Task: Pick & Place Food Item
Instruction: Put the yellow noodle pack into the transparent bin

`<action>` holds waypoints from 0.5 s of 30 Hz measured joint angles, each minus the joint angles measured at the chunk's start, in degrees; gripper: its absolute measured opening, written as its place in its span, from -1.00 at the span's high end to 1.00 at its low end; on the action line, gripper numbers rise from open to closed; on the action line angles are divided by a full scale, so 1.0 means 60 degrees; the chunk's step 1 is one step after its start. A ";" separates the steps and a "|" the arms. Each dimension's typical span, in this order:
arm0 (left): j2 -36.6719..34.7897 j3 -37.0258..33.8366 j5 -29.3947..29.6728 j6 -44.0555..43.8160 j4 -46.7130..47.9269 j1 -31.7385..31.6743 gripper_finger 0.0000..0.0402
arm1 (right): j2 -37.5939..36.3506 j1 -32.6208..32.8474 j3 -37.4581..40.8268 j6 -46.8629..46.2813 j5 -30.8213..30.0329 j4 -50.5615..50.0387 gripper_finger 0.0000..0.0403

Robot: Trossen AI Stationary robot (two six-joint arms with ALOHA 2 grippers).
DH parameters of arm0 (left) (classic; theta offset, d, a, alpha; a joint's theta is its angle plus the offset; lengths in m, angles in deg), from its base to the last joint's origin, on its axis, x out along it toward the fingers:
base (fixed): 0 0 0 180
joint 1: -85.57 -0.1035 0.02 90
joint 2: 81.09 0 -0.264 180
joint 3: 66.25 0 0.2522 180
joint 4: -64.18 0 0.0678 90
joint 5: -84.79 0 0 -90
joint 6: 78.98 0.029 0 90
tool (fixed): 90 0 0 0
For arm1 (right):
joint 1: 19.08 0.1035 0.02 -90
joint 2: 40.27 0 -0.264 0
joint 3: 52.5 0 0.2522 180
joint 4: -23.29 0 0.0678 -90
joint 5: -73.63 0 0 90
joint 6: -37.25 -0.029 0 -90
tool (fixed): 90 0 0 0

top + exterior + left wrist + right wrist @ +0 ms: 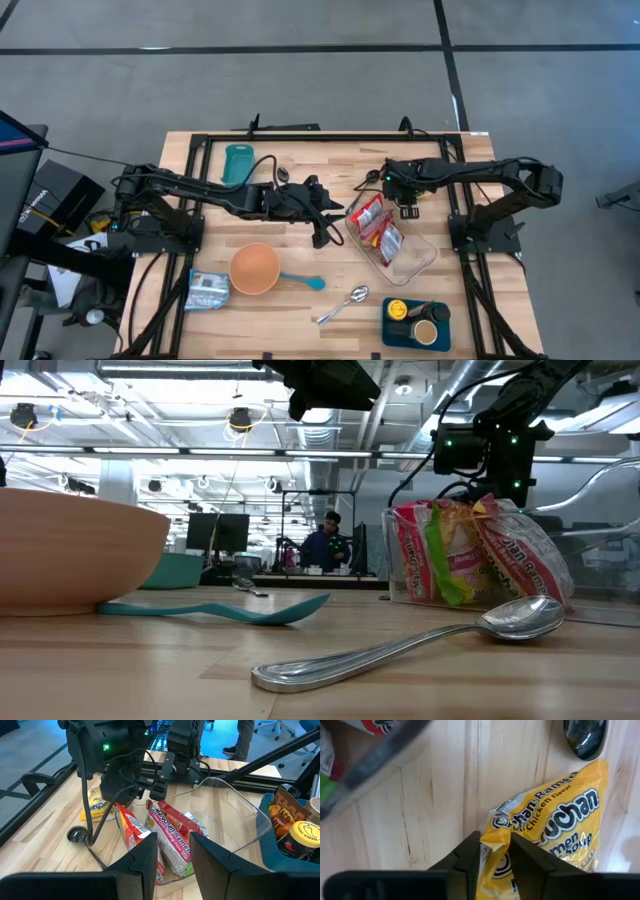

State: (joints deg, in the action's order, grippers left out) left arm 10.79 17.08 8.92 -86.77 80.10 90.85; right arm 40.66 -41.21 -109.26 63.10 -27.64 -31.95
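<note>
One yellow ramen packet [545, 840] sits with the right end effector [495, 851] closing on its edge.

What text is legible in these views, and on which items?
"...chan Ramen", "Chicken Flavor", "Soup": yellow ramen packet, the right hand closing on it.
"Shrimp", "Ramen", rest unclear: red ramen packet in the clear container.
"TACO": brown pouch.
Yellow jar lid: print too small.
</note>
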 joint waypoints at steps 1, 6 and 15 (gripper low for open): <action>0.0000 0.0000 -0.0004 0.0000 0.0000 0.0000 0.46 | 0.0000 0.0000 0.0000 0.0003 0.0000 -0.0006 0.58; 0.0000 0.0000 0.0000 0.0000 -0.0004 0.0000 0.46 | 0.0000 0.0000 0.0000 -0.0001 0.0004 -0.0005 0.71; 0.0000 0.0000 -0.0004 0.0000 -0.0006 0.0000 0.46 | 0.0000 0.0000 0.0000 -0.0300 0.0007 -0.0006 0.94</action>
State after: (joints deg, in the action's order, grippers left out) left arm 10.79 17.08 8.90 -86.77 80.06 90.85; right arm 40.66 -41.21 -109.26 61.30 -27.60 -31.99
